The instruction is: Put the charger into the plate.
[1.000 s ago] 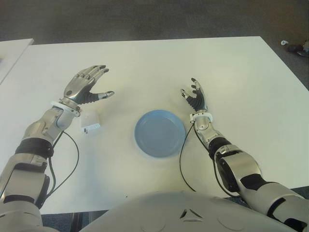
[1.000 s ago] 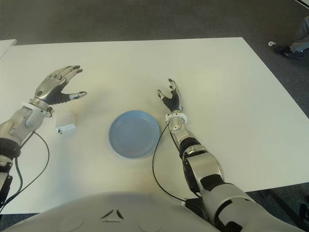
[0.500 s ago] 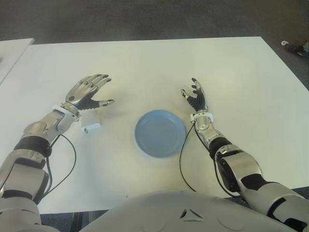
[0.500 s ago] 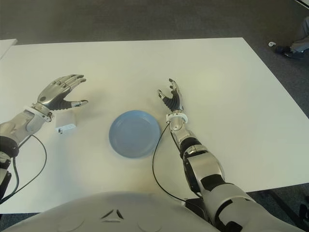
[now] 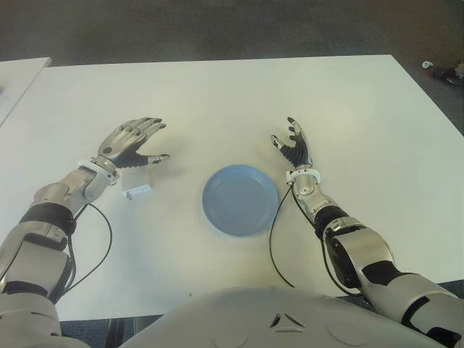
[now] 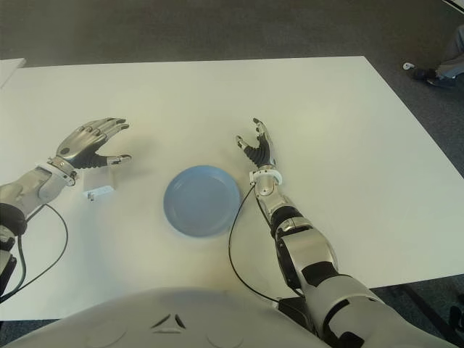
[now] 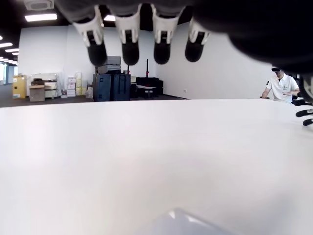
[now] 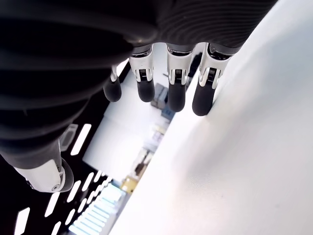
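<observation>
Left hand [image 5: 132, 143] hovers fingers spread and empty just above the white charger [image 6: 98, 185] on the table [image 5: 217, 101], plate [image 5: 240, 199] well to its right, right hand [image 5: 293, 147] idle beyond it; charger looks small, rigid, smooth, so pinch its flat sides.

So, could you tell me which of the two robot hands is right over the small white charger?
The left robot hand, open above the small white charger; the right robot hand, also open, is beyond the round blue plate.
</observation>
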Robot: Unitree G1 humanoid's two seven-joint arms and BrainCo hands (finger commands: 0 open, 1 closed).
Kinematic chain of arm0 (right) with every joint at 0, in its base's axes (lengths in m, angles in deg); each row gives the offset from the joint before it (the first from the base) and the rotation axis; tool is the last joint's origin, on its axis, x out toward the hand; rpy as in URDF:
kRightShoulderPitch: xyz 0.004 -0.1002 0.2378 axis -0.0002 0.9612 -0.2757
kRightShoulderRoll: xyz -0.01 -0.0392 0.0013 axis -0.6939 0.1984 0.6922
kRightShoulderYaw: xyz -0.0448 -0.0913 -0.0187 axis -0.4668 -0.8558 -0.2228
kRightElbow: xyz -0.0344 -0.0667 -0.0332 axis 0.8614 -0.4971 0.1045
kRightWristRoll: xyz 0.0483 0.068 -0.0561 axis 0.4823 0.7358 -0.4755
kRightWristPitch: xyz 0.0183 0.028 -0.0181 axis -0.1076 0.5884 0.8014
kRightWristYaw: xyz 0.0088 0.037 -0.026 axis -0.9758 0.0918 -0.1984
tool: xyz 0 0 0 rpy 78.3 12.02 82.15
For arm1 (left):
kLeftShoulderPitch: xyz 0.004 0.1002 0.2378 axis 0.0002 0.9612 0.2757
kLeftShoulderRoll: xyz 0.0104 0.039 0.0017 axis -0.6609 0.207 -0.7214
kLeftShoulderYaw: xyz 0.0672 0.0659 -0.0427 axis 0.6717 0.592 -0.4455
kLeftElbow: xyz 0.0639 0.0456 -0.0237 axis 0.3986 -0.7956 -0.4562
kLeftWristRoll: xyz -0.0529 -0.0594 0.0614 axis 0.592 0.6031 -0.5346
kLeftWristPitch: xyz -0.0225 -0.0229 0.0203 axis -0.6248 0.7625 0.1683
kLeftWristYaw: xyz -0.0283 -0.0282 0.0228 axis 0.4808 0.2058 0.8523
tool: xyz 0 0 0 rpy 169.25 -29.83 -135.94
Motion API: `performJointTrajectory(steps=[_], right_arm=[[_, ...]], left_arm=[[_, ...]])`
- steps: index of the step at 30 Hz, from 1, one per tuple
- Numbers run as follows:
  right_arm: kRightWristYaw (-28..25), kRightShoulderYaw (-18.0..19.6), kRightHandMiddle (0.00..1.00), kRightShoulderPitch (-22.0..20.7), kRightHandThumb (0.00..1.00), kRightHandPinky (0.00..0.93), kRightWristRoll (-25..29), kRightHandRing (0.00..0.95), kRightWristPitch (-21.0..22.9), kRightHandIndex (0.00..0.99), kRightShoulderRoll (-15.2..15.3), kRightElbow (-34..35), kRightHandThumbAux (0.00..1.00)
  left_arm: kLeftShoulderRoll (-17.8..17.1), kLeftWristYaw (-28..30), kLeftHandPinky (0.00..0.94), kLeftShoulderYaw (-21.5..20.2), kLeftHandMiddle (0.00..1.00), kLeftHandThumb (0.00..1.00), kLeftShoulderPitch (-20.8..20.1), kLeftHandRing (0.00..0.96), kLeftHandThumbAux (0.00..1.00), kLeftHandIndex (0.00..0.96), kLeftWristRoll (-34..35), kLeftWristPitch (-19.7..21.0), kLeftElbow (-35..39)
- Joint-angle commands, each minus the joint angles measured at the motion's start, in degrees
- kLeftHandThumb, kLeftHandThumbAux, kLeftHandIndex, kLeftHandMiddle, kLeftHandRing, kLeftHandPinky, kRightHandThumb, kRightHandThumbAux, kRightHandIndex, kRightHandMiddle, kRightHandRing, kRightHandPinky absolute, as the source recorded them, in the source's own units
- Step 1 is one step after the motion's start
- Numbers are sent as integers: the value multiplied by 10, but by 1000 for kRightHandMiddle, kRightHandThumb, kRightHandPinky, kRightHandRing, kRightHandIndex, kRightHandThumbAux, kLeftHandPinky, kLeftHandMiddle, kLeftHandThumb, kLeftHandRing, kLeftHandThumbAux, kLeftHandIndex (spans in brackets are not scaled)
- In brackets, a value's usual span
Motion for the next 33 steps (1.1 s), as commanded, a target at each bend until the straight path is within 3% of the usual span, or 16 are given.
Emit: performJointTrajectory(steps=[1,19,26,33], right_arm=[[-19,-19,34,45,129,211,-19,105,26,0,-6,-36,575],[-5,-40,30,44,72,221,-38,112,33,0,2,-40,585],[-4,-41,33,46,80,227,-37,118,33,0,2,-40,591],[-5,-42,36,46,89,230,-38,122,36,0,3,-39,594]], left_arm=[[-8,18,0,9,0,302,2,0,151,0,5,-8,-5],[-41,103,0,-7,0,268,44,0,142,0,57,-53,24],[-90,183,0,-46,0,274,101,0,148,0,128,-68,91],[-115,239,0,-100,0,294,175,0,147,0,187,-43,189]])
